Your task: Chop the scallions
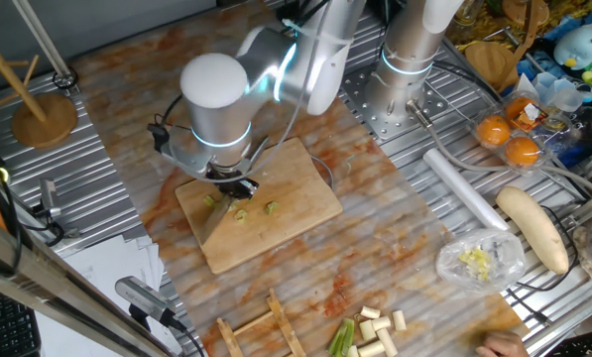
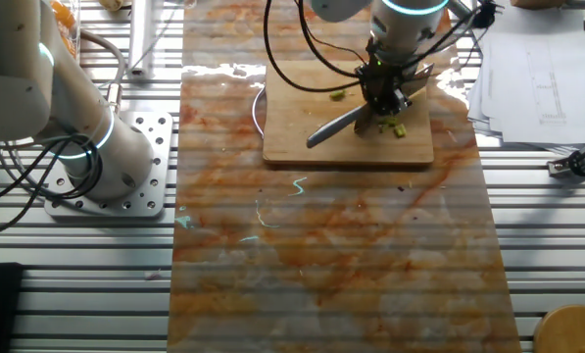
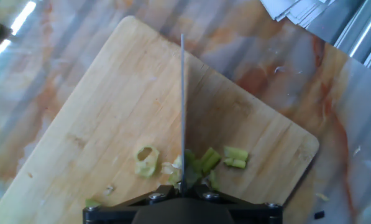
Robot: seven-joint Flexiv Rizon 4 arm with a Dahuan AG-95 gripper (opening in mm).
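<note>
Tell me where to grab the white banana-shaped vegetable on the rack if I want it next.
Take the white vegetable across its thick middle, coming from straight above. It lies flat and slanted on the metal rack, so turn the pincer across its long axis. The tapered ends would probably slip. The plastic bag sits close beside it, so keep to the midsection.

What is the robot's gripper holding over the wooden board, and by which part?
The gripper holds a knife near where the blade meets the handle, which sticks out of the hand. The blade sticks out over the cutting board, above the scallions.
</note>
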